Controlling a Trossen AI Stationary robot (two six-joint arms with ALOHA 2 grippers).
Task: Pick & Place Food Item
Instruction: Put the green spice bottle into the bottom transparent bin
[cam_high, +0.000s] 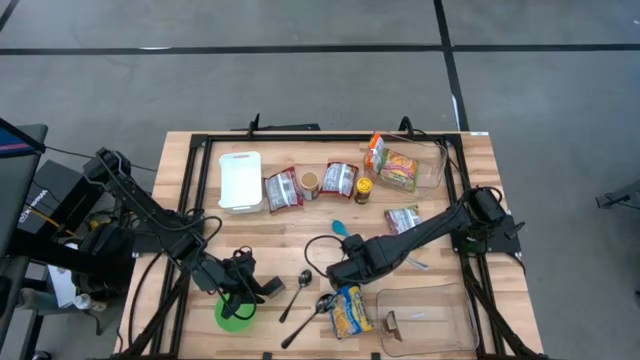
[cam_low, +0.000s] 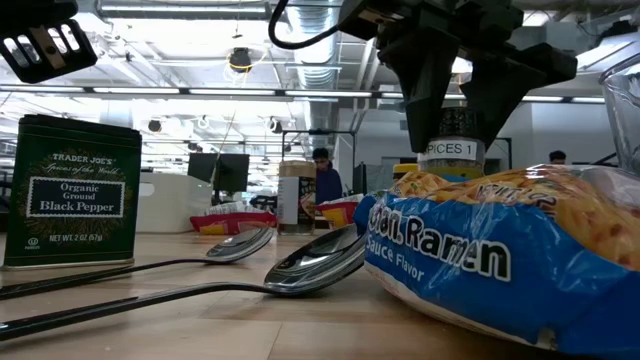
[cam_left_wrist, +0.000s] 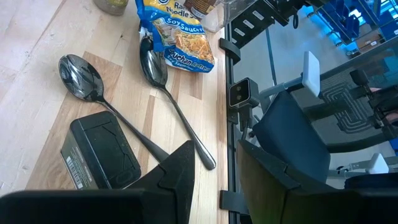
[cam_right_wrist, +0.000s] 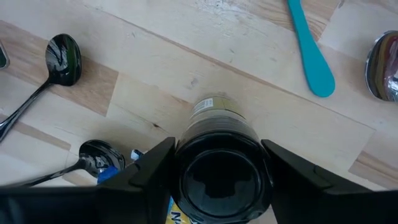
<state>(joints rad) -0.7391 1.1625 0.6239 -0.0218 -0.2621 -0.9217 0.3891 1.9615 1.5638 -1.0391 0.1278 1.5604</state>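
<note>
The left gripper (cam_high: 243, 287) hangs low over the table's (cam_high: 300, 225) front left part, directly above a green round object (cam_high: 235, 312) that shows just under it in the high view. Whether its fingers are released or clenched cannot be told from the pictures; nothing shows between them. Just to its right lies a black pepper tin (cam_left_wrist: 99, 151) (labelled organic ground black pepper in the low view (cam_low: 72, 192)), and right of that two dark spoons: the first spoon (cam_high: 296, 292) and the second spoon (cam_high: 312, 312), their bowls pointing away from the left gripper toward the ramen packet (cam_high: 348, 310).

Behind the left gripper, at the table's far side, stands a white container (cam_high: 240, 180), with two snack packets (cam_high: 283, 189) further right.

The right gripper (cam_right_wrist: 219, 163) is near the table's middle front, its two fingers (cam_right_wrist: 152, 167) set on either side of a dark-lidded spice jar (cam_right_wrist: 219, 171), grasping it; the jar stands upright with its base hidden, so whether it rests on the wood cannot be told. In the low view the jar's label (cam_low: 450, 149) peeks out below the fingers. The ramen packet lies just in front of this gripper, and a blue spatula (cam_right_wrist: 309, 46) lies behind it. To its front right sits a clear plastic tray (cam_high: 425, 318).
</note>
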